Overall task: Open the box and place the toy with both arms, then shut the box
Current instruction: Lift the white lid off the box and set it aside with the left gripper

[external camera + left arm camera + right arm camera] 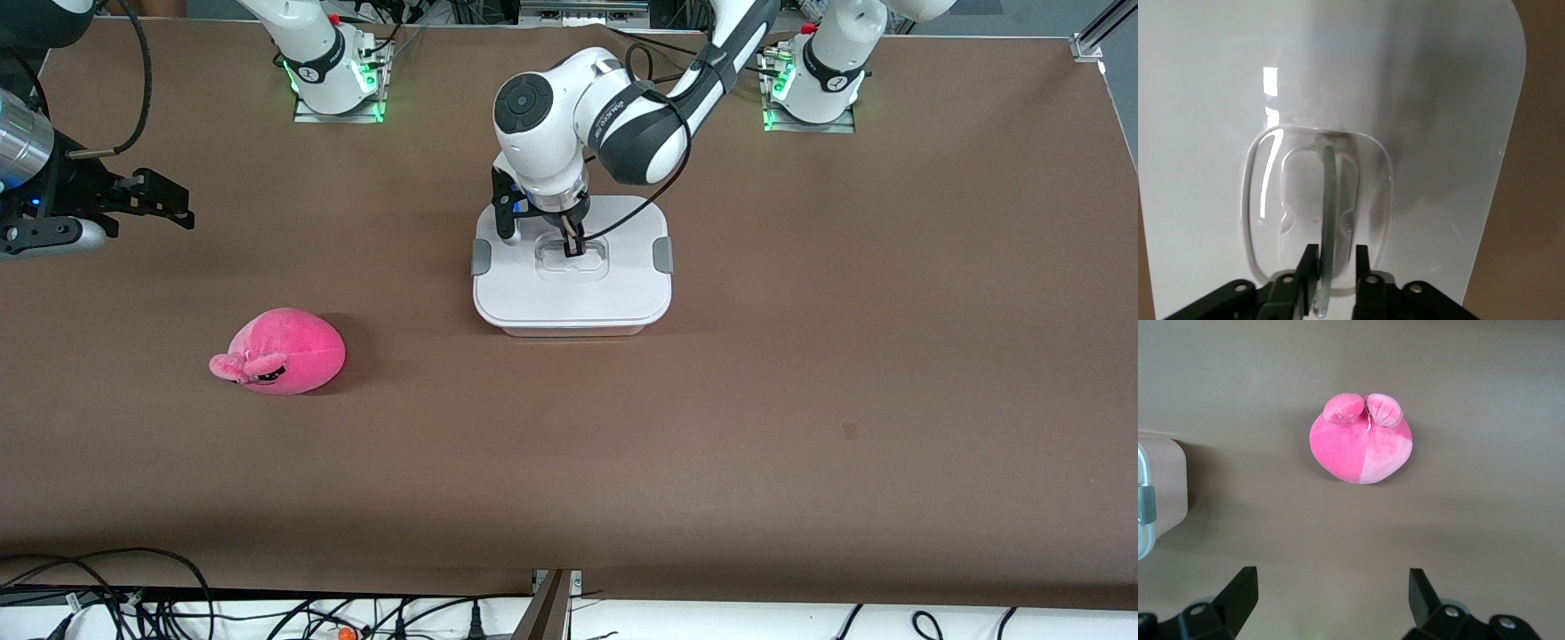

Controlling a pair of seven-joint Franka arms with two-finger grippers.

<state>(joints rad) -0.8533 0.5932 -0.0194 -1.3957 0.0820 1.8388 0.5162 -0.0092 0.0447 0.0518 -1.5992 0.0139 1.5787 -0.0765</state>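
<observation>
The brown table (pixel 800 373) carries everything. The left arm (pixel 622 116) reaches from its base down over the middle of the table, and the right arm (pixel 53 196) waits raised over its own end of the table.

The box (pixel 572 267), a pink tub under a white lid (pixel 1418 100) with grey side clips (pixel 662 256), sits closed near the table's middle, nearer the robots' bases than the toy. The hot-pink plush toy (pixel 283 351) lies on the bare table toward the right arm's end, well apart from the box and nearer the front camera.

The left gripper (pixel 1335 270) is down in the lid's recessed well, its black fingers (pixel 1308 263) drawn in close on either side of the clear handle (pixel 1328 200), which stands upright between them; the fingers are still closing on it.

The right gripper (pixel 1331 593) hangs over the table with its fingers spread wide, holding nothing, the toy in view below it.
</observation>
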